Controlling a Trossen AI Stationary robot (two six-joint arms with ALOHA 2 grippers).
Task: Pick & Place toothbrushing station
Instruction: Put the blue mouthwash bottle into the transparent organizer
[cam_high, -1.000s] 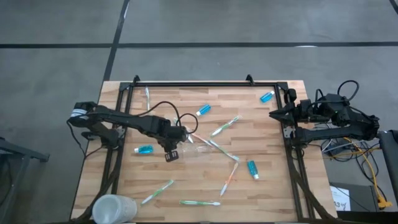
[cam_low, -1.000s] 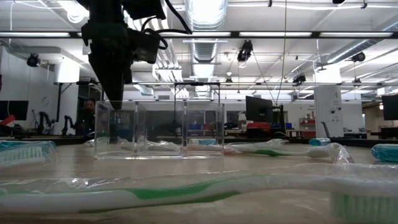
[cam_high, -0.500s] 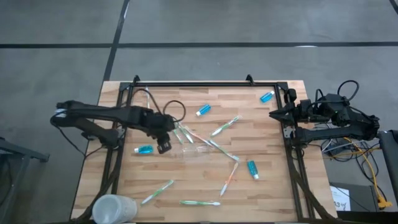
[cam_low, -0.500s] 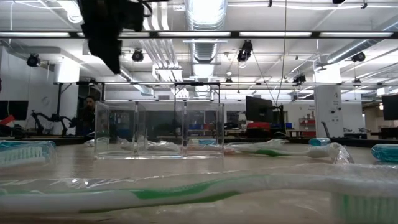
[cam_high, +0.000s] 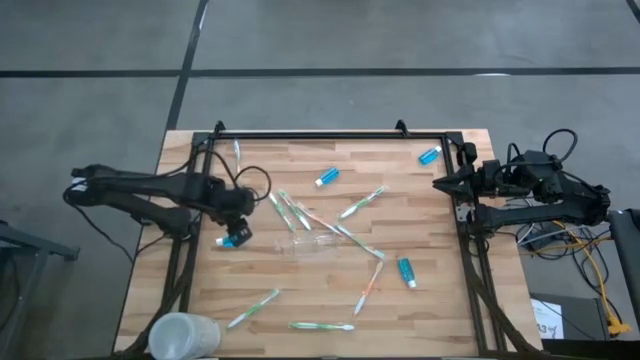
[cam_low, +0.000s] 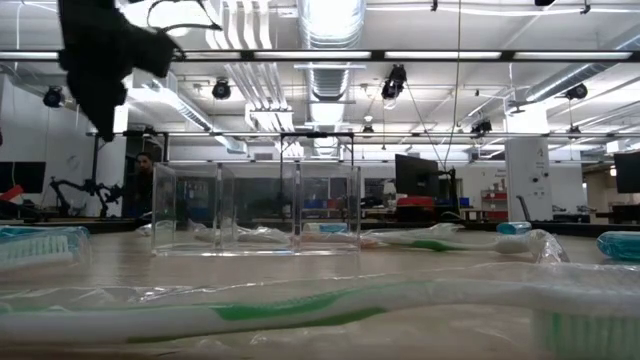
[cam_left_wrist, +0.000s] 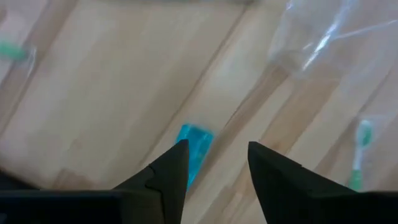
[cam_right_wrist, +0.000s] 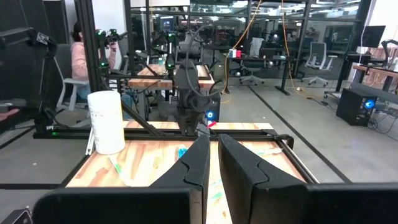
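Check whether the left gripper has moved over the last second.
Yes. The left gripper has pulled back from the clear holder toward the table's left edge, now over a blue tube.

Bare wood left of clear holder (cam_high: 312, 245); toothbrushes (cam_high: 293, 212) crowd behind and right; blue tube (cam_high: 232, 240) farther left, under left gripper (cam_high: 238, 232).
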